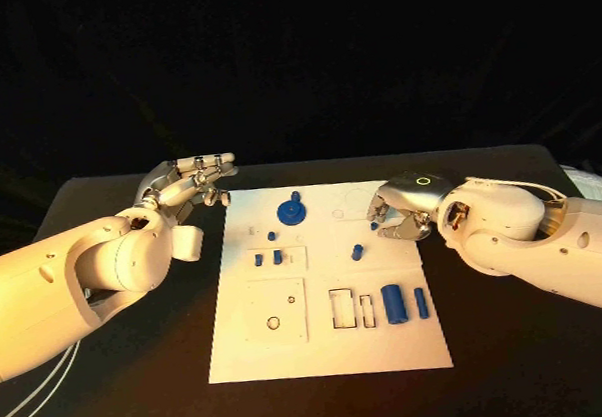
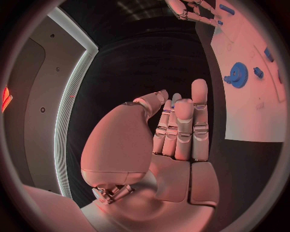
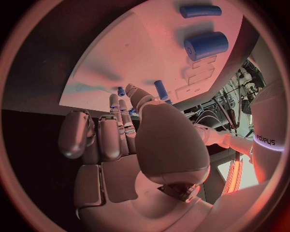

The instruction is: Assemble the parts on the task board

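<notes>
Nearest the head camera: white arms entering from both sides, over the black table (image 1: 105, 410).

Largest on that table: white task board (image 1: 332, 356), lying flat in the middle, long sides running from near edge to far edge.

Left hand (image 1: 190, 185) hovering beside the board's far left corner, fingers straight and pressed side by side, holding nothing; in the left wrist view same hand (image 2: 178, 125) seen with fingers upright and close together, clear of the board.

Right hand (image 1: 400, 213) over the board's right edge toward the far end, fingers curled down toward the surface; cannot tell whether anything is pinched. In the right wrist view fingertips (image 3: 115, 104) close to a small blue peg (image 3: 160, 89), contact unclear.

On the board, by size:
- Blue gear (image 1: 290, 213) near the far edge, lying flat.
- Thick blue cylinder (image 1: 393, 302) lying near the right edge, toward the near end.
- Thin blue rod (image 1: 422, 302) just beside it, closer to the right edge.
- Slim empty slot (image 1: 367, 309) beside a rectangular cut-out (image 1: 342, 309).
- Two short blue pegs (image 1: 269, 258) standing in a raised square block near the left edge.
- Single small peg (image 1: 357, 254) standing mid-board.
- Square plate (image 1: 276, 312) with an oval hole near the left edge.
</notes>
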Available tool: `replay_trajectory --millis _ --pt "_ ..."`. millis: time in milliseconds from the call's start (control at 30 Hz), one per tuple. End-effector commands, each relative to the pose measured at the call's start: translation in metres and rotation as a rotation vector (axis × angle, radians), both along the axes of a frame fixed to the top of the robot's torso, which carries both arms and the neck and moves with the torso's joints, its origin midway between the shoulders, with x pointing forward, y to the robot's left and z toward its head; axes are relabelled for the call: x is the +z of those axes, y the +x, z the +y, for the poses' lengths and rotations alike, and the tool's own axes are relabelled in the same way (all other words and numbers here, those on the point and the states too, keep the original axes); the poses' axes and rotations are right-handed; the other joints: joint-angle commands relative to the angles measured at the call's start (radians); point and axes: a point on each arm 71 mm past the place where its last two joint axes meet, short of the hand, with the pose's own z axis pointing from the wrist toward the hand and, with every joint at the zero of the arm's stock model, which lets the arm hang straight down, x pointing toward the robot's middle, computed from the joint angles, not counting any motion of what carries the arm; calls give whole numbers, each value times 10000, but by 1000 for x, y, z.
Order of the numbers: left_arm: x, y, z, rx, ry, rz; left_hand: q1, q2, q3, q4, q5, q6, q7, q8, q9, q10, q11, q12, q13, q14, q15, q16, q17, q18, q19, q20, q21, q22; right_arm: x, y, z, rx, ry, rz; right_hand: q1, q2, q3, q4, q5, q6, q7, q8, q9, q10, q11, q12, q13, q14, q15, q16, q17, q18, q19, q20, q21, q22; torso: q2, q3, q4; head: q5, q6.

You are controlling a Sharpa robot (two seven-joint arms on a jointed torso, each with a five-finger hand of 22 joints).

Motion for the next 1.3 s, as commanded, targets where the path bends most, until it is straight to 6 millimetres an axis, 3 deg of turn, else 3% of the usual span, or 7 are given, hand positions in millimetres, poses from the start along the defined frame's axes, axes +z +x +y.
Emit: replay_trajectory --millis 33,467,700,1100,1300 --pt "1 1 3 294 -248 -62 -46 7 -87 -6 -20 -26 54 4 -13 -72 29 37 13 -61 22 -69 -33 114 -78 3 -52 -25 0 1 1 -60 -351 -328 -12 -7 200 11 -142 56 -38 -59 -13 108 1 -62 -125 384 -73 -39 -21 107 13 -58 -55 -24 3 -9 -4 -20 0" --pt "1 0 2 207 -222 5 -26 16 -107 -25 -17 -41 66 -1 -15 -114 40 54 12 -74 30 -88 -75 112 -73 7 -76 -44 -8 5 6 -188 -28 431 34 259 1040 9 -588 207 1 -43 7 296 20 -90 -559 403 -46 -6 0 99 56 -49 -65 -12 9 0 4 -3 -29" --pt "1 0 2 146 -245 -57 -53 39 -163 -11 -29 -50 95 -1 -14 -161 63 91 15 -94 50 -109 -127 107 -67 20 -115 -74 -13 8 7 -300 -82 769 9 267 1261 -36 -696 261 4 -38 21 364 25 -94 -690 402 -35 -1 -7 100 63 -34 -69 -14 13 -7 1 19 -38" --pt "1 0 2 85 -270 -69 -40 66 -166 -16 -26 -51 96 2 -12 -177 64 105 16 -100 53 -114 -141 107 -66 23 -129 -84 -15 8 8 -244 -335 761 48 283 1632 -259 -695 473 -9 7 84 634 -4 -54 -859 413 -41 45 29 88 101 -38 -30 54 13 -1 -6 9 -71" --pt "1 0 2 35 -265 -64 -37 83 -169 -17 -26 -50 98 4 -12 -187 66 112 16 -104 55 -117 -150 108 -65 25 -136 -90 -14 8 10 -195 -384 431 226 426 1959 -565 -916 766 -38 107 181 1029 -68 21 -909 442 -86 138 128 63 167 -70 68 210 12 -3 2 -7 -116"
